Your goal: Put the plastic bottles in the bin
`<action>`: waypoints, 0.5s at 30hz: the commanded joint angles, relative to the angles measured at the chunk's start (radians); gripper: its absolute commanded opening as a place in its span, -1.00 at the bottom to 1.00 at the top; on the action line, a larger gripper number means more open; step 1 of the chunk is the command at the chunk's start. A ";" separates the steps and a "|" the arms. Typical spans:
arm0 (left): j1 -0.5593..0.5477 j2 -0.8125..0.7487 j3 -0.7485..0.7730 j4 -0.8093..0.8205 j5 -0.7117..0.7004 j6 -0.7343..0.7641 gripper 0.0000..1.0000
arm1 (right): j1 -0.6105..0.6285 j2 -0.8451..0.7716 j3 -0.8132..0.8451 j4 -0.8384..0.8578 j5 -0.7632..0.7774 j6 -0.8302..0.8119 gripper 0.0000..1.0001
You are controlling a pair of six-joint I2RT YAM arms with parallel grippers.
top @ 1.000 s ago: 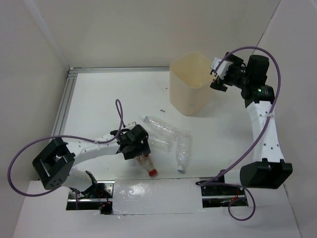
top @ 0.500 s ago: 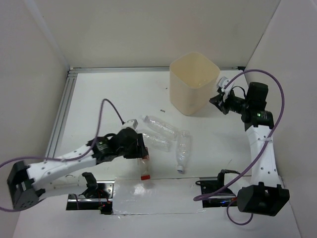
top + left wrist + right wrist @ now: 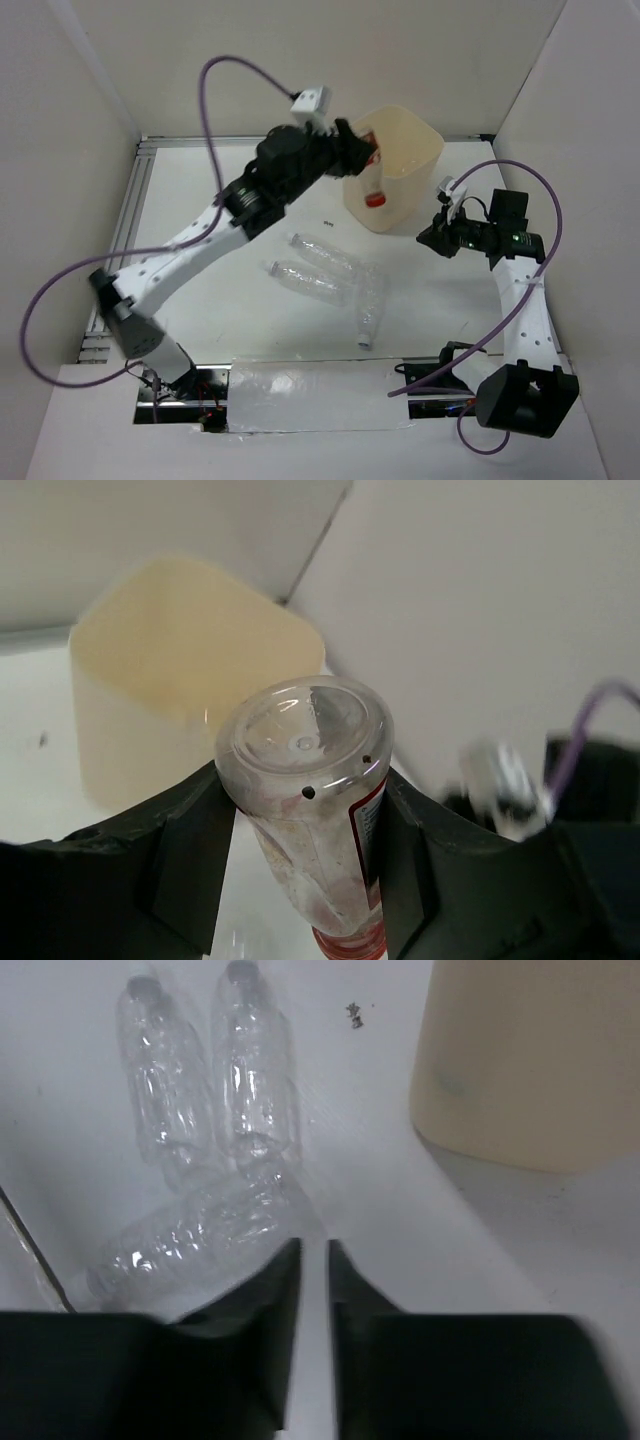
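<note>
With left gripper (image 3: 358,152) jaws clamping the red-capped bottle (image 3: 373,182) near the bin (image 3: 405,205), right gripper (image 3: 436,236) jaws nearly together, empty: delivering. Next, probably centring over the opening, releasing.

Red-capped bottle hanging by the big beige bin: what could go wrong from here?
1. The left gripper holds the red-capped bottle cap-down by the rim of the bin, not clearly over its middle. Released now, it might hit the rim and bounce out.
2. The three clear bottles on the table lie bunched together, so grabbing one may shove the others.
</note>
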 commanded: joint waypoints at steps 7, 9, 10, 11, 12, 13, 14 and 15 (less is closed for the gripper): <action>0.108 0.585 0.690 0.273 -0.138 0.008 -0.72 | 0.043 -0.087 -0.124 -0.033 -0.040 0.025 -0.29; 0.108 0.669 0.736 0.282 -0.181 0.047 -0.52 | 0.054 -0.096 -0.134 -0.010 -0.040 0.047 0.15; 0.108 0.694 0.770 0.264 -0.221 0.071 -0.38 | 0.054 -0.096 -0.134 0.003 -0.040 0.065 0.31; 0.108 0.716 0.779 0.252 -0.234 0.072 -0.17 | 0.065 -0.096 -0.134 0.012 -0.040 0.084 0.43; 0.108 0.745 0.780 0.252 -0.234 0.072 0.25 | 0.065 -0.086 -0.134 0.012 -0.049 0.093 0.43; 0.108 0.745 0.780 0.241 -0.234 0.072 0.46 | 0.078 -0.075 -0.134 0.012 -0.049 0.114 0.43; 0.117 0.756 0.767 0.241 -0.234 0.072 0.60 | 0.103 -0.066 -0.134 0.012 -0.049 0.137 0.43; 0.117 0.756 0.757 0.241 -0.225 0.072 0.70 | 0.117 -0.066 -0.134 0.056 -0.032 0.171 0.39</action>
